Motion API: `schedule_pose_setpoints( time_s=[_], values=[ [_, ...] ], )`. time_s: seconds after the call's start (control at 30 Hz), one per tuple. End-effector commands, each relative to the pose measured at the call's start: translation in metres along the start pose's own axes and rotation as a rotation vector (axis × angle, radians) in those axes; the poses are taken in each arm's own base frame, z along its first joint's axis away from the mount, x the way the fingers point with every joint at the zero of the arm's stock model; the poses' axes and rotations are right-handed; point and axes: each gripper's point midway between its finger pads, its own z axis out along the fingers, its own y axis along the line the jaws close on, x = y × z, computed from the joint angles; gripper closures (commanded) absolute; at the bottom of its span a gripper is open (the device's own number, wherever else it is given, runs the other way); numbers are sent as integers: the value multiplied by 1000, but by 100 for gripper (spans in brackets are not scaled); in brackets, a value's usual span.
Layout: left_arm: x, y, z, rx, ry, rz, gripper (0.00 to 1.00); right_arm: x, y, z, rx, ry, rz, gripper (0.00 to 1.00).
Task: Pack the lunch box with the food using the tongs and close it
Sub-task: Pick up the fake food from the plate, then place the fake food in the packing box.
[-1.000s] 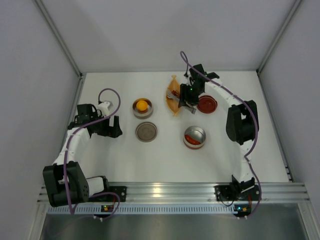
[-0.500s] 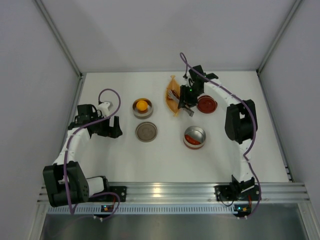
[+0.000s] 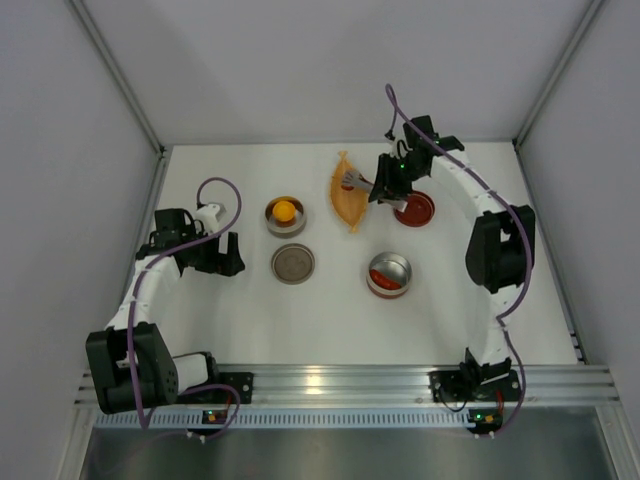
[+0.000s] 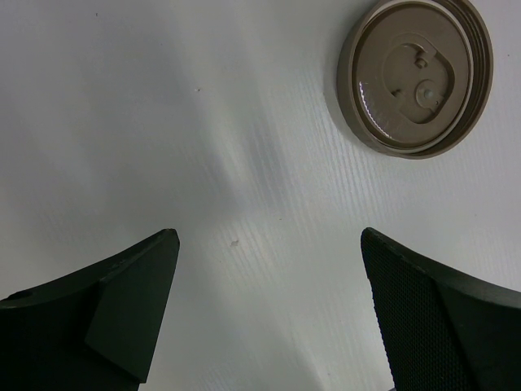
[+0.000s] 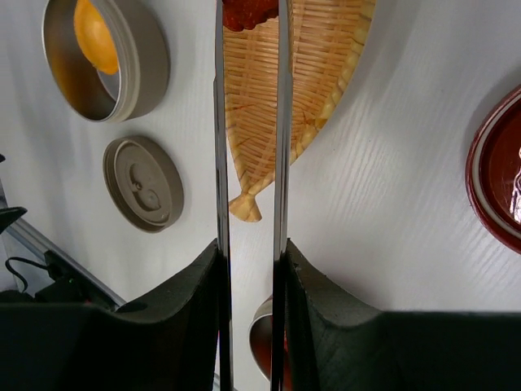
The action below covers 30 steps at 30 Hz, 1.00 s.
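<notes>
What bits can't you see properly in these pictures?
- Red food piece between the slim silver tongs: right wrist view, cut off by the top edge; too small in the top view.
- Round dark red lid: right wrist view, cut by the right edge.
- Round steel tin with red food: right wrist view, mostly behind the fingers of the right gripper.

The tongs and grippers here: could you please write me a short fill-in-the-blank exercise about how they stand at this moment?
1. The right gripper is shut on the ____.
2. The piece of food between the tips of the tongs is ____ in colour.
3. The left gripper hangs ____ over the table near the brown lid.
4. The orange piece lies in the tin nearest the ____ arm.
Missing words: tongs; red; open; left.
</notes>
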Motion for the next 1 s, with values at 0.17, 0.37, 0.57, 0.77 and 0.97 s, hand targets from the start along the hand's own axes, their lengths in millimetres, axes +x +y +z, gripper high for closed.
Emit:
schedule_pose_setpoints(
  time_s=[0.17, 0.37, 0.57, 0.77, 0.97],
  values=[
    [-15, 0, -5, -3, -50, 37, 2, -8, 23, -56, -61, -66, -165, 93],
    [-16, 0, -9, -9, -59, 48, 2, 34, 7, -102, -63, -49, -364, 95],
    [-22, -5, -12, 12, -70, 44, 2, 86, -8, -154, -50, -30, -593, 96],
    [-28, -10, -15, 32, -84, 28, 2, 137, -18, -184, -39, 84, -779, 100],
    [-26, -14, -19, 39, -87, 31, 2, 161, -47, -189, 61, 165, -902, 100]
  ],
)
